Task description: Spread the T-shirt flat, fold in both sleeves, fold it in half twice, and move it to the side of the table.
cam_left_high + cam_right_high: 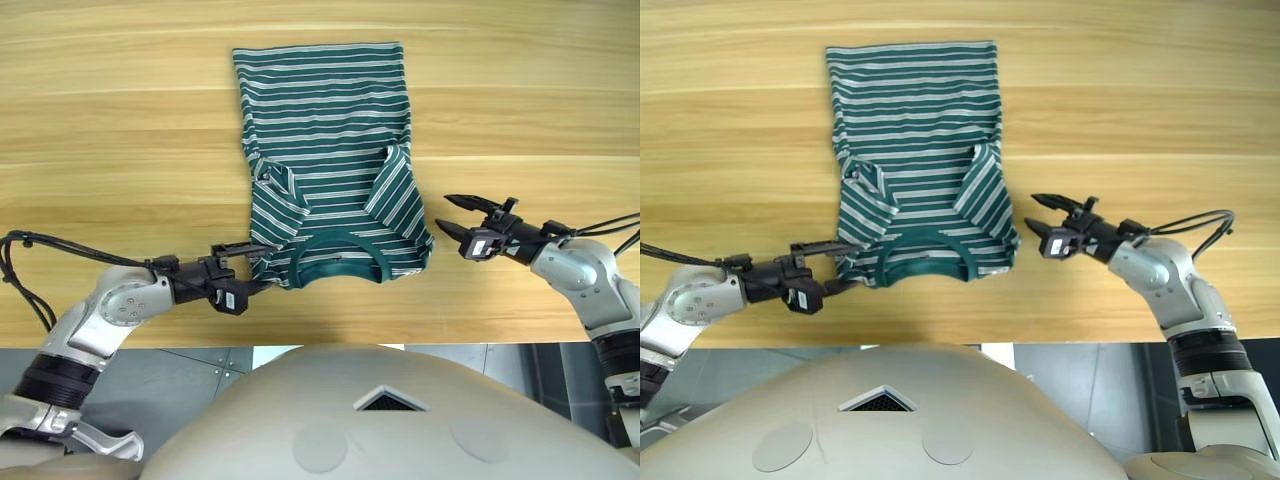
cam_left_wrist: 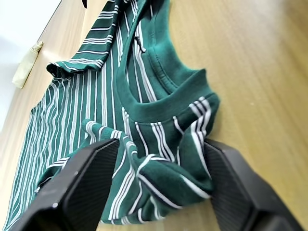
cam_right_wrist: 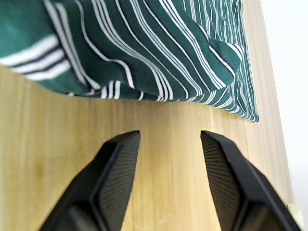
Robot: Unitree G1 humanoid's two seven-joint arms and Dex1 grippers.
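Inside the spread left pincer lies a near corner of the T-shirt.

The left arm at eight o'clock and the right arm at four o'clock are silver-grey, with rounded joint housings and ringed black cuffs. The left gripper and right gripper are black, each with two tapered fingers whose pads are finely meshed. Thin black cables loop from both wrists.
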